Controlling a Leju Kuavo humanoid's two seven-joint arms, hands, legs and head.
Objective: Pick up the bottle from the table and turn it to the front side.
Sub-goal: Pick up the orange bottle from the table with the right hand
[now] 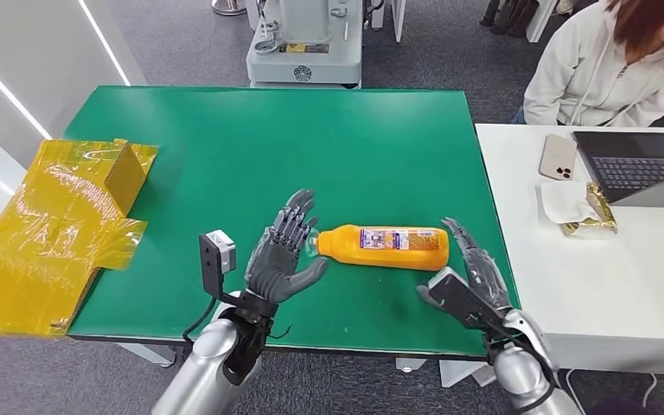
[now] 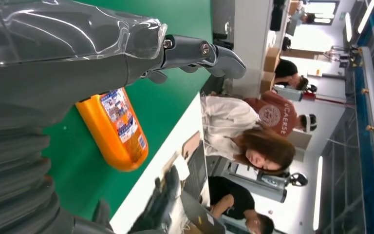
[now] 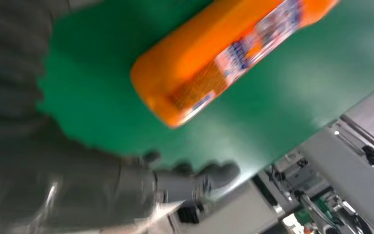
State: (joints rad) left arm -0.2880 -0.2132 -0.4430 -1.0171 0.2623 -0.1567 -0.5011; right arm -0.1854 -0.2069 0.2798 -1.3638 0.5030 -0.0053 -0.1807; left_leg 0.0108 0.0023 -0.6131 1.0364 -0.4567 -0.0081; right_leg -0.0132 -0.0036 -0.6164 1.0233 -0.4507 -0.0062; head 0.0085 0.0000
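Lying on its side on the green surface [image 1: 225,130], the orange bottle [image 1: 386,247] is seen between the two hands, its neck pointing toward the left hand [image 1: 282,255] and its base toward the right hand [image 1: 471,281]. A printed label faces upward on the bottle's body. The left hand is held open with its fingers spread and its palm turned toward the bottle; its fingertips are near the neck in the image, though contact cannot be made out. The right hand is likewise held open with its fingers extended, just beside the bottle's base, and nothing is gripped by it. In the right wrist view, which is blurred, the bottle's base is shown apart from that hand's thumb.

Crumpled yellow packaging [image 1: 52,229] is seen at the left edge of the green surface. A white surface [image 1: 605,285] adjoins on the right, on which a phone [image 1: 558,157], a laptop [image 1: 640,164] and a small opened wrapper [image 1: 586,210] are placed. A person [image 1: 605,65] in a light hooded top is seated behind it.
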